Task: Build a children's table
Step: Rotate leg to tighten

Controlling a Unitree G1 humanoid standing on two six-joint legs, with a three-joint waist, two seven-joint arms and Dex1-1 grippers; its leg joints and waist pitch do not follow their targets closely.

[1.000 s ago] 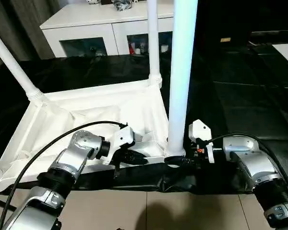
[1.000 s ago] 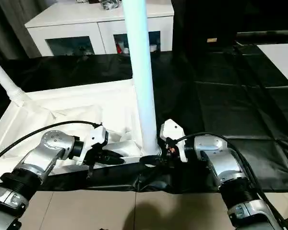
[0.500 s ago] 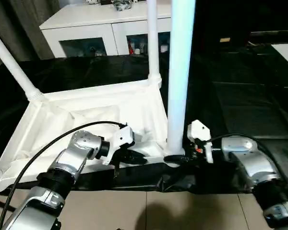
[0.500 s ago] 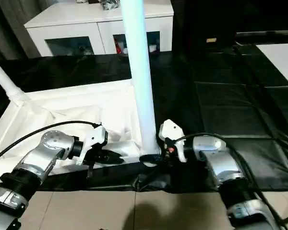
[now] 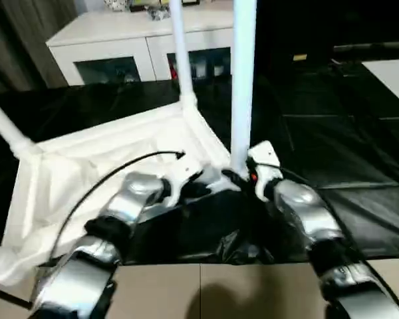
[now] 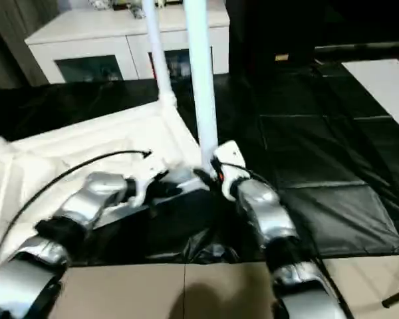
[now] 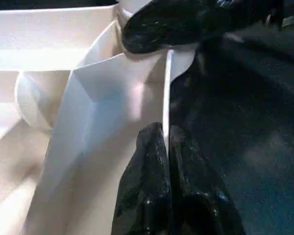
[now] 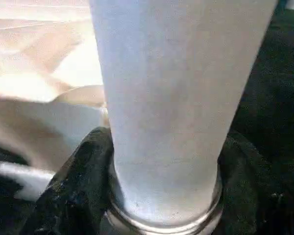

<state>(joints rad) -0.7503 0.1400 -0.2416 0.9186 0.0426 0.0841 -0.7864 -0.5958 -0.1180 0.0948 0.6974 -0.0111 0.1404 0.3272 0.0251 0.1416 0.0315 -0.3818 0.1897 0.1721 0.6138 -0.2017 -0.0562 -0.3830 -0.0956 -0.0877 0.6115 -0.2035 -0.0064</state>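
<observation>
Leg-fitting stage: right gripper (image 8: 161, 196) wraps its fingers round the near leg (image 5: 243, 86) at 3 o'clock on the tabletop (image 5: 93, 153); left gripper (image 7: 169, 147) pinches the rim. Next, let go of the leg

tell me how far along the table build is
Done: the upturned tabletop carries a far-corner leg and a left leg, both upright. In hand: the right end effector clasps the near leg at its base while the left end effector pinches the tabletop's rim. Left: the fourth corner's state can't be told.
</observation>
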